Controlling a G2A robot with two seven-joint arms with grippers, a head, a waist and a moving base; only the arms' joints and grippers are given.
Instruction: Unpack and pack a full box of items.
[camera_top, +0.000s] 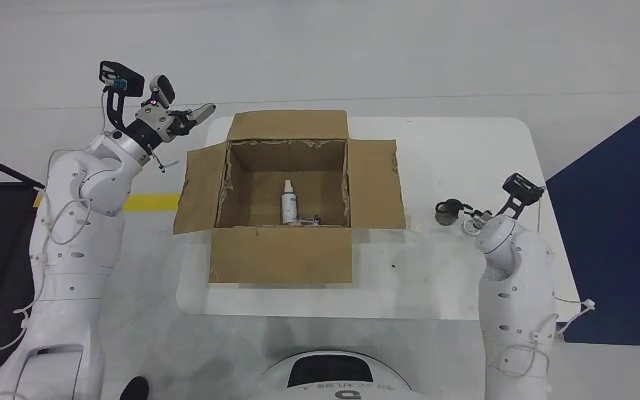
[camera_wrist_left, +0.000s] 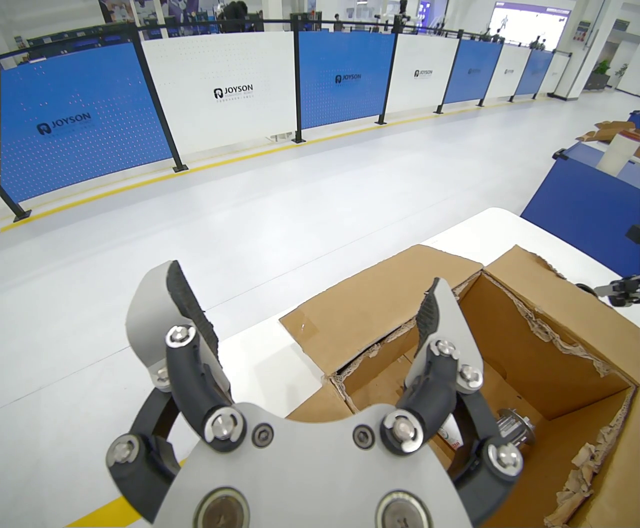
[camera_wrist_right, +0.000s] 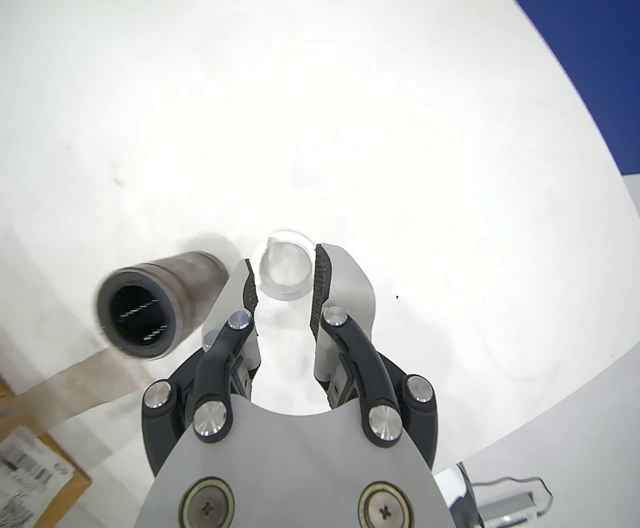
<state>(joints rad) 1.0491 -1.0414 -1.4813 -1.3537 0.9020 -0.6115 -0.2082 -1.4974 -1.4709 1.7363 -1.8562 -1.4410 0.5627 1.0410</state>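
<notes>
my left gripper (camera_top: 190, 118) hangs at 10 o'clock of the mid-table box (camera_top: 280, 255), jaws spread wide. at its 3 o'clock my right gripper (camera_wrist_right: 283, 265) has its jaws narrowly parted around a clear cup (camera_wrist_right: 282, 282), beside a dark cylinder (camera_wrist_right: 195, 275).

Open-topped box (camera_top: 288, 256), bottle (camera_top: 289, 203) mid-floor inside

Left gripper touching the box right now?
Apart. The top view shows a strip of white table between the open left gripper and the nearest flap of the cardboard box.
</notes>
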